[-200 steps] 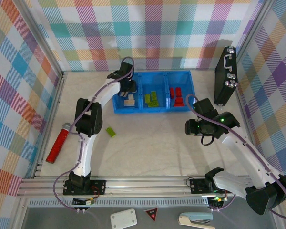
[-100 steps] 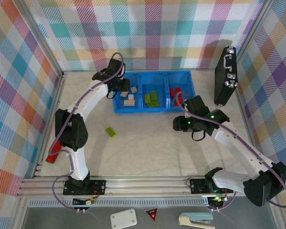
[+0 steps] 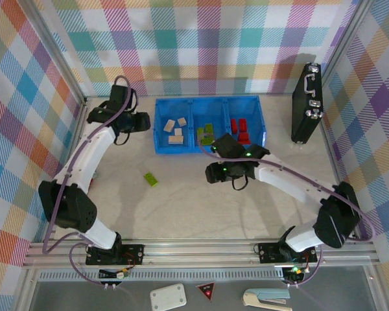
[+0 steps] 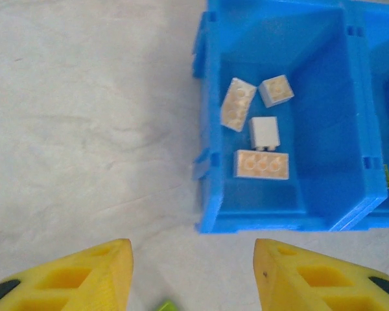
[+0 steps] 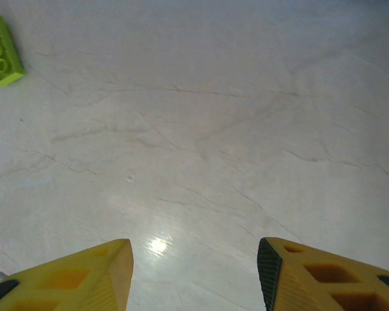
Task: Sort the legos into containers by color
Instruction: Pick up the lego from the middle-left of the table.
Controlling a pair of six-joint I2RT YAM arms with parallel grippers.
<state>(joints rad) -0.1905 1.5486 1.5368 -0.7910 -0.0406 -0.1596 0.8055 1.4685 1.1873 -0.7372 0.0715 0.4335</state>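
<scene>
Overhead, we see the bright blue rectangular plastic tray (image 3: 209, 99), divided into three square compartments, standing at the far side of the pale marbled table (image 3: 181, 214). Its left compartment holds four tan studded plastic bricks (image 3: 176, 129), which the left wrist view shows (image 4: 261, 164) lying loose and apart from one another on the blue floor (image 4: 207, 162). The middle compartment holds lime green bricks (image 3: 206, 133). The right arm crosses its near edge, so we cannot count them with any certainty. The right compartment holds red bricks (image 3: 238, 126).

One lime green studded brick (image 3: 150, 179) lies alone on the bare table, well in front of the tray's left end. It appears again at the upper left corner of the right wrist view (image 5: 1, 50), lying flat with its studs up.

Our left gripper (image 3: 146, 122) hangs just beside the tray's left wall. Its yellow fingers (image 4: 84, 278) stand apart, with only table between them (image 4: 193, 278).

Our right gripper (image 3: 209, 173) hovers over open table in front of the middle compartment, to the right of the lone green brick. Its jaws are likewise parted and carry nothing (image 5: 194, 272).

A black hard case with metal latches (image 3: 308, 103) stands on edge at the far right, clear of the tray.
</scene>
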